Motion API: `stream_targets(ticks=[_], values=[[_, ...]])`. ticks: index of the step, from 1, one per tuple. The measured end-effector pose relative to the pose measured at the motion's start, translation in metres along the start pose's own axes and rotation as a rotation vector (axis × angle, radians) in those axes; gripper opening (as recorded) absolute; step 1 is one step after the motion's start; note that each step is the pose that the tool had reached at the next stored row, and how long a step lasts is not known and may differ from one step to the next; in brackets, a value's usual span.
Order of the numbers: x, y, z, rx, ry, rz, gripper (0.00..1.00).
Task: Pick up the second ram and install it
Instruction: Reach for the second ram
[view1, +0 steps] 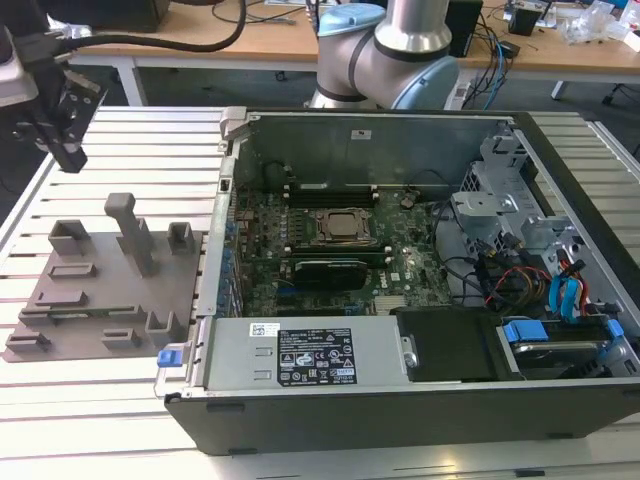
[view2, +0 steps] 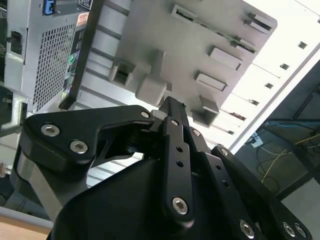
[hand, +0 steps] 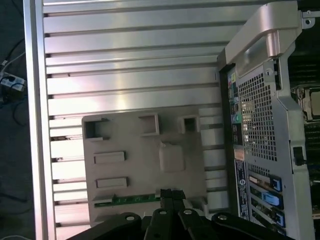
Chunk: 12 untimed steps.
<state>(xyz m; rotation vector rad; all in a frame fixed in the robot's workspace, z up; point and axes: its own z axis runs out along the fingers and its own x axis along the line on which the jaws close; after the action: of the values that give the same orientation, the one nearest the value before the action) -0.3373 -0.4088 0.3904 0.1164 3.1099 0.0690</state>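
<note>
Jaws pressed together and empty, the gripper hung above the second ram in its grey tray by the bench edge; a grasp likely needed them spread and aligned.

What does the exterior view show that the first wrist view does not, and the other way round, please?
Exterior view: the arm's base joint, the power supply's label and the drive bay with blue parts inside the open case. First wrist view: the case's perforated rear panel, cables on the floor, and the green ram stick lying in a slot of the grey holder plate. Both: that holder plate, the slatted table, the case and the pincer, hovering with nothing in it.
</note>
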Motion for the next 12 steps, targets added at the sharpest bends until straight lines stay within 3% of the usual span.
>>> stream_targets(ticks=[1, 3, 6, 12], values=[[0.0083, -0.0035, -0.0003, 0.0001, -0.0005, 0.0, 0.1], [0.0154, -0.0054, -0.0003, -0.0001, -0.0008, 0.0, 0.1], [0.036, -0.0103, -0.0006, 0.0, -0.0009, 0.0, 0.1], [0.0596, -0.0164, -0.0005, 0.0, -0.001, 0.0, 0.1]])
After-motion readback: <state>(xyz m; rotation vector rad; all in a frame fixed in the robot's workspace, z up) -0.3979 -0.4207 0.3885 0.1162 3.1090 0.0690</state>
